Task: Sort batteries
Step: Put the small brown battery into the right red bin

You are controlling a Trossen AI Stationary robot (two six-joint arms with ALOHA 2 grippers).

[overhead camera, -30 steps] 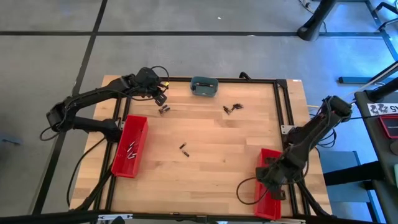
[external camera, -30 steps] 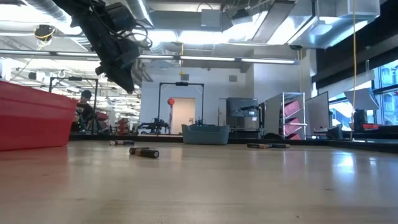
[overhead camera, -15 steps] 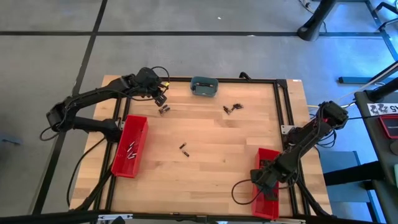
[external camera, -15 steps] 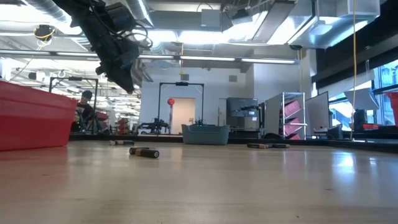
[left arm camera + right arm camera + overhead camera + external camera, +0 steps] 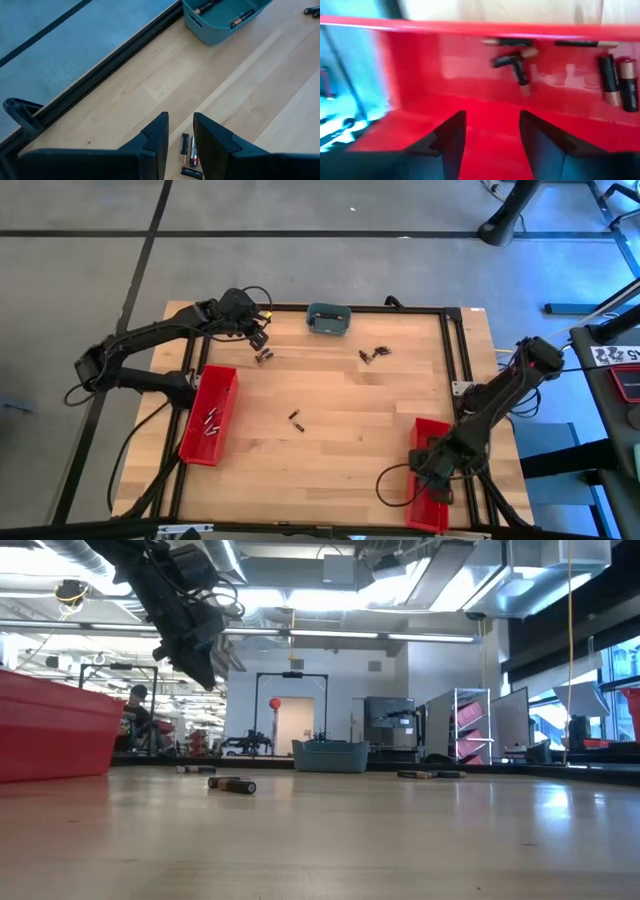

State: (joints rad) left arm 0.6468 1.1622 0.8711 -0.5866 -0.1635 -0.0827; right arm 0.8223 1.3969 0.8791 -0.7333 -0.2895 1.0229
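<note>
Right tool [image 5: 490, 145] hangs inside the red bin [image 5: 432, 470] at the bench's near right corner, its fingers spread with nothing between them; several batteries [image 5: 512, 62] lie on the bin floor beyond the fingertips, one seemingly in mid-tumble. Left tool [image 5: 180, 145] hovers over the far left of the bench [image 5: 340, 395], its fingers set narrowly apart and empty, directly above a small cluster of batteries [image 5: 189, 155] on the wood.

Elsewhere, a loose pair [image 5: 296, 420] rests mid-bench, another cluster [image 5: 374, 354] lies toward the far right, a few sit in the left red bin [image 5: 208, 415], and two occupy the grey-blue dish [image 5: 220, 15] at the far edge.

Handling, as a judgement: each cell is probably rigid, light and smooth, and apt to roll on the wood. A grasp across the middle of the barrel, fingers square to its long axis, appears soundest; neighbouring cells that touch may be dragged along.

Comparison of views: the high view alone gives the whole layout and both bins. The right wrist view alone reveals the right bin's contents. The left wrist view alone shows the dish's contents. The low view shows the mid-bench pair lying flat and the left tool raised clear of the bench.
</note>
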